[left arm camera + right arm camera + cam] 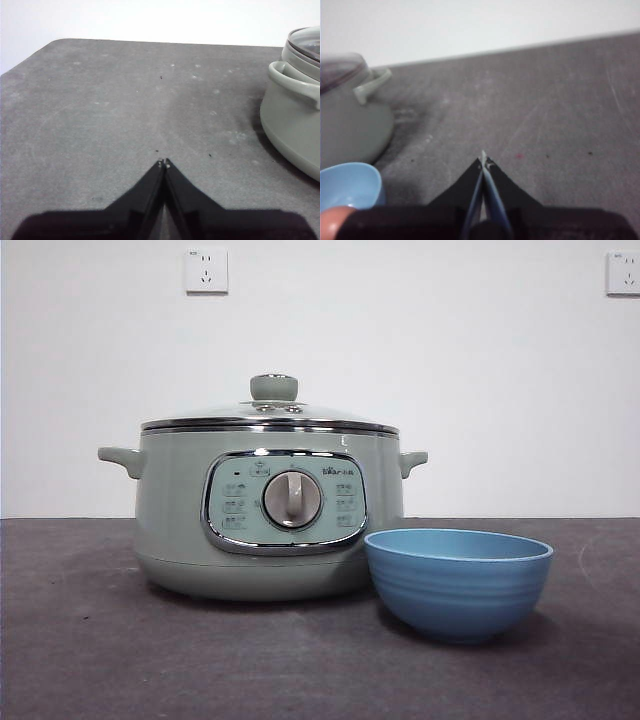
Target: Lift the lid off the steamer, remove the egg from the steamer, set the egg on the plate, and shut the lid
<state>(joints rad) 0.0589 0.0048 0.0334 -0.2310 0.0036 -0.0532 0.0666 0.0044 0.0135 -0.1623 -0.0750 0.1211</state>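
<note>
The steamer [268, 515] stands on the dark grey table [80, 640] with the lid [270, 418] seated on its rim. The plate [458, 582], a deep blue bowl, sits just beside the steamer's front. The left gripper [164, 163] and the right gripper [483, 161] hover over bare tabletop on opposite sides of the steamer, each with jaws pressed together, holding nothing.

Sage-green steamer [180, 530] with chrome-rimmed lid [270, 420], faintly ribbed blue plate [458, 585], dark grey table [80, 640].
</note>
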